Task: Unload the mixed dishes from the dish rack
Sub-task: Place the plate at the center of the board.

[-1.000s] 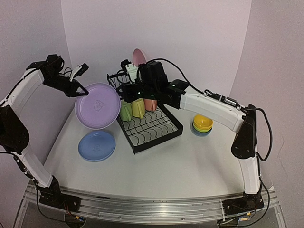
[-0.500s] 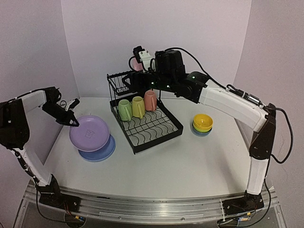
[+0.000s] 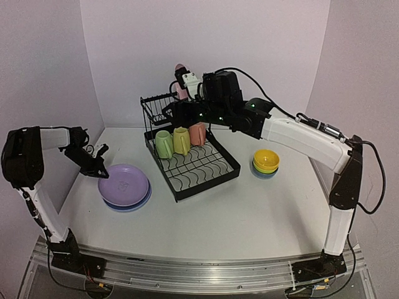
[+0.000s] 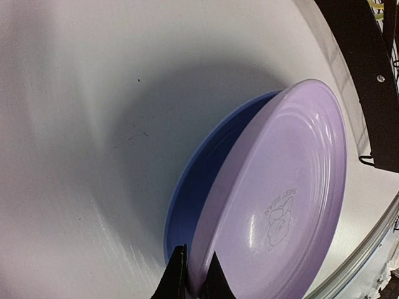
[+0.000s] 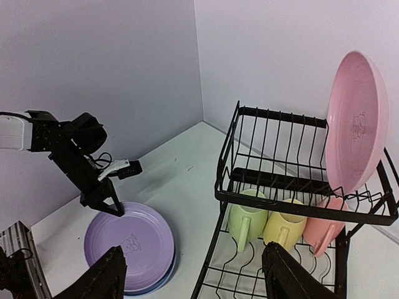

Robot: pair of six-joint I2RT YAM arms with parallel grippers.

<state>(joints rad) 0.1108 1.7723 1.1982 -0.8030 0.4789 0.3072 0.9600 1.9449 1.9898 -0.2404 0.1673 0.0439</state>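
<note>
My left gripper [image 3: 100,171] is shut on the rim of the purple plate [image 3: 123,184], which lies almost flat on the blue plate [image 3: 128,205]. In the left wrist view the fingers [image 4: 177,277] pinch the purple plate [image 4: 280,205] over the blue one [image 4: 193,180]. My right gripper [image 5: 194,274] is open and empty, hovering by the black dish rack [image 5: 280,180]. The pink plate [image 5: 355,118] stands upright in its upper shelf. Green [image 5: 248,218], yellow [image 5: 283,224] and pink [image 5: 324,224] mugs sit in the base.
A stack of bowls with the yellow one on top [image 3: 266,161] stands on the table right of the rack [image 3: 199,168]. The side wall is close behind the left arm. The right arm [image 3: 293,134] reaches toward the rack's back.
My left gripper has lowered the purple plate from upright near the rack onto the blue plate. My right arm has moved slightly up and to the right, still in front of the rack's upper shelf.
</note>
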